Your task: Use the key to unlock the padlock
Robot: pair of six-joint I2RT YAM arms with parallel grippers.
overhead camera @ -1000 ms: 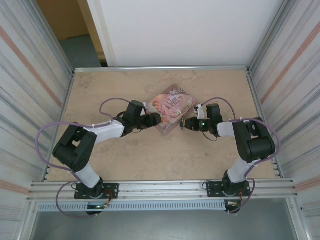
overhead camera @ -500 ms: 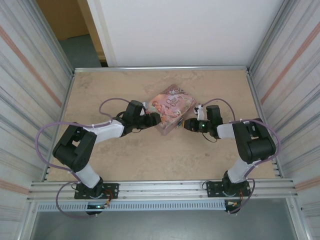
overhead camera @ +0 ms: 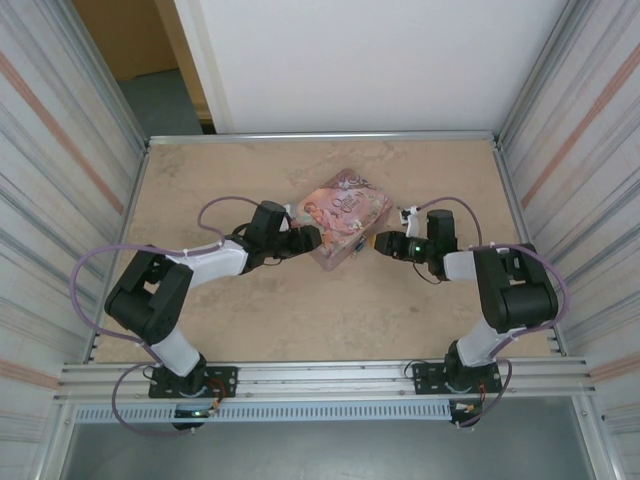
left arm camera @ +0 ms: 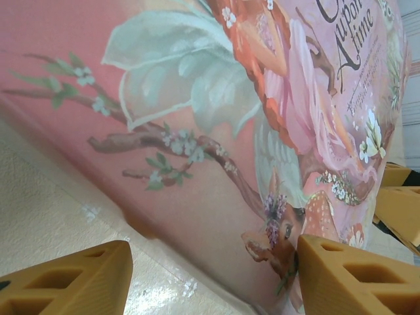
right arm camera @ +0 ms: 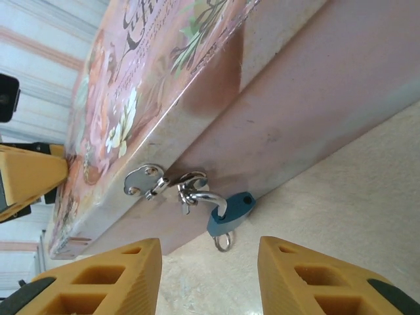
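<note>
Hovering low over the table (right arm camera: 354, 197), the right gripper (right arm camera: 210, 254) has its jaws partly apart with nothing between them, aimed at the padlock (right arm camera: 231, 211) just ahead. That suits lining up on so small a thing before pinching. The padlock hangs by its shackle (right arm camera: 209, 198) from the hasp (right arm camera: 147, 180) on the tin (right arm camera: 295, 98), low against the side wall and close above the table. A ring (right arm camera: 223, 243) dangles under its body; whether that belongs to the key I cannot tell, nor whether the shackle has sprung. From above, this gripper (overhead camera: 383, 243) sits just right of the tin (overhead camera: 345, 215). The left gripper (overhead camera: 310, 238) meets the tin from the opposite side. Its jaws (left arm camera: 213, 275) stand wide about the tin's near corner: one finger (left arm camera: 354, 279) looks to touch the lid's edge, and the other (left arm camera: 72, 282) is just clear of the wall. I judge it a brace, there so the tin cannot slide away while the lock is worked.
</note>
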